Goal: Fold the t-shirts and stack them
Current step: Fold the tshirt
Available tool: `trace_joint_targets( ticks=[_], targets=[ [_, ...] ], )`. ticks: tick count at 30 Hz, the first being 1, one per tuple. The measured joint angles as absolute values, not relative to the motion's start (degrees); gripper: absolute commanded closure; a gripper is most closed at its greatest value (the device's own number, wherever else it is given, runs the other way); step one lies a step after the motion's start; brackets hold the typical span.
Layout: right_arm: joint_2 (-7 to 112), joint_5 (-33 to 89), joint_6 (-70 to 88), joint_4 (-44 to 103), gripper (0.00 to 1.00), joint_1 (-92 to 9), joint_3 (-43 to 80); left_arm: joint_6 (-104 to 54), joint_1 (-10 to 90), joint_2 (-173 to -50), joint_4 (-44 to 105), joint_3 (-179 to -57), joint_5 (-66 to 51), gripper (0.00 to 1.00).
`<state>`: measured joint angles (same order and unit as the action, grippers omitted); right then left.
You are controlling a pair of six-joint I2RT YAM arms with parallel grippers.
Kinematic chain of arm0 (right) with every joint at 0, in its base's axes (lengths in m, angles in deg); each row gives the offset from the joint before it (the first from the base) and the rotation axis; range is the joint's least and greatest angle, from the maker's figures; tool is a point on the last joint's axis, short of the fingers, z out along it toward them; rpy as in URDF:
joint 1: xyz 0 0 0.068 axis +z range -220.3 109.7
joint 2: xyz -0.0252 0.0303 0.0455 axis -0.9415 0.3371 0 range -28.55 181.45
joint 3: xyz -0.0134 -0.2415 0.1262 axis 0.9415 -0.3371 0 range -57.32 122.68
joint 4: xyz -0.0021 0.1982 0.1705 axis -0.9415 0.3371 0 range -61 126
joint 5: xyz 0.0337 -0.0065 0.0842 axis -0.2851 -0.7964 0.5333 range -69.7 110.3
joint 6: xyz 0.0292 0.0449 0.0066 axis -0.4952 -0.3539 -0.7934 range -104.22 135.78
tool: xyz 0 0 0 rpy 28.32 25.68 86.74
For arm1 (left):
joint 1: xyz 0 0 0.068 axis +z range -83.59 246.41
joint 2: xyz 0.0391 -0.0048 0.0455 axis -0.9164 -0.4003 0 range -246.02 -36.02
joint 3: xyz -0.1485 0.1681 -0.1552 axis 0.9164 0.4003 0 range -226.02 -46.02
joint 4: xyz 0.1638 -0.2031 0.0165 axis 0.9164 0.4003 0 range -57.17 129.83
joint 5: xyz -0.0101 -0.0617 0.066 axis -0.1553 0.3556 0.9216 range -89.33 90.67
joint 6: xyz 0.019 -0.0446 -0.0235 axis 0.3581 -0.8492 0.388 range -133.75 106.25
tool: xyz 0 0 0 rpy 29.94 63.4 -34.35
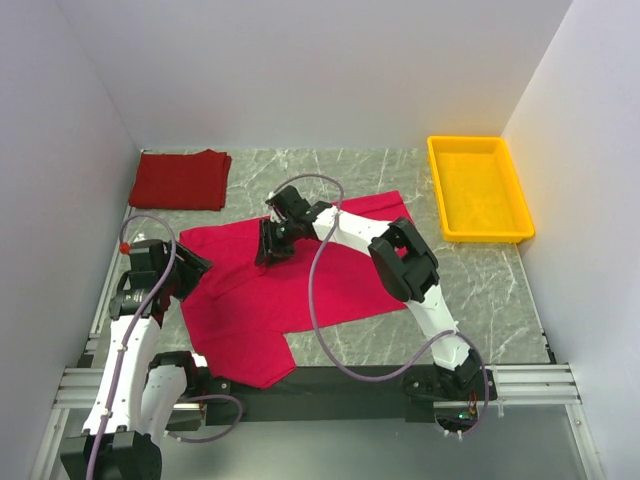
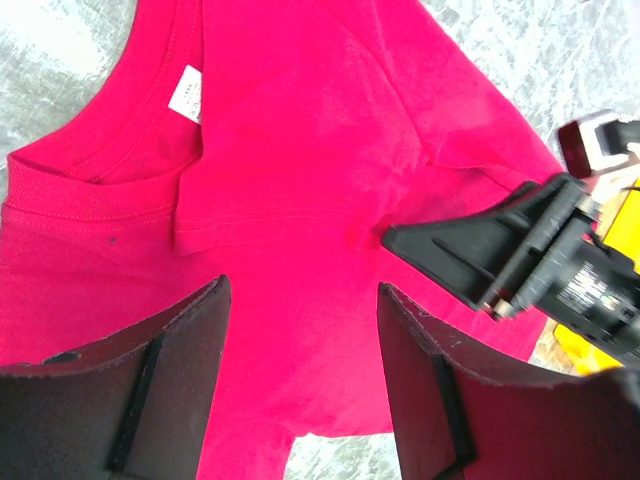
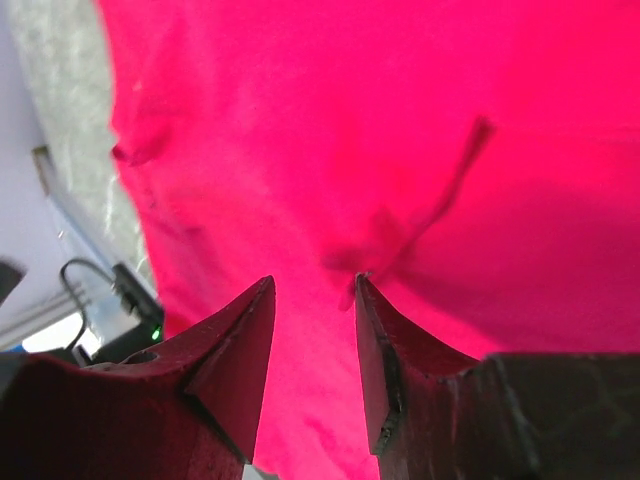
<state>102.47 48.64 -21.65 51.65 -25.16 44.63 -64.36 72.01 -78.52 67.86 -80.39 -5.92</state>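
1 crimson tee (image 1: 250,310), 1 dk-red tee (image 1: 180,180)

The crimson t-shirt (image 1: 250,310) is soft matt cloth, its collar (image 2: 70,185) ribbed, its label (image 2: 186,92) white and smooth. Beyond it to the left, the darker red t-shirt (image 1: 180,180) is matt cloth too. Under it the desk (image 1: 490,290) looks like smooth grey veined stone. Right of it, the tray (image 1: 478,238) is smooth yellow plastic.

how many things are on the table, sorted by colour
red: 2, the crimson t-shirt spread out, the darker red t-shirt folded
yellow: 1, the yellow tray
total: 3
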Motion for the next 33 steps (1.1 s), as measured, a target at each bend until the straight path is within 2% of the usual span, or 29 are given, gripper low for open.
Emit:
trace_joint_targets(
  ticks=[16,21,27,33],
  targets=[
    [103.3,43.4,-22.8,53.1,0.56,-24.6,43.8,-64.5,72.0,-78.3,67.8,-80.0,-6.0,0.36],
    [103.3,44.0,-23.6,52.5,0.64,-24.5,43.3,-65.2,72.0,-79.7,67.1,-78.8,-6.4,0.38],
    [103.2,45.3,-24.4,51.8,0.79,-24.5,41.9,-65.7,72.0,-80.5,66.8,-77.7,-7.0,0.38],
    [101.1,46.0,-24.9,51.0,0.86,-24.5,38.4,-65.7,72.0,-80.7,66.5,-77.7,-7.0,0.40]
  ],
)
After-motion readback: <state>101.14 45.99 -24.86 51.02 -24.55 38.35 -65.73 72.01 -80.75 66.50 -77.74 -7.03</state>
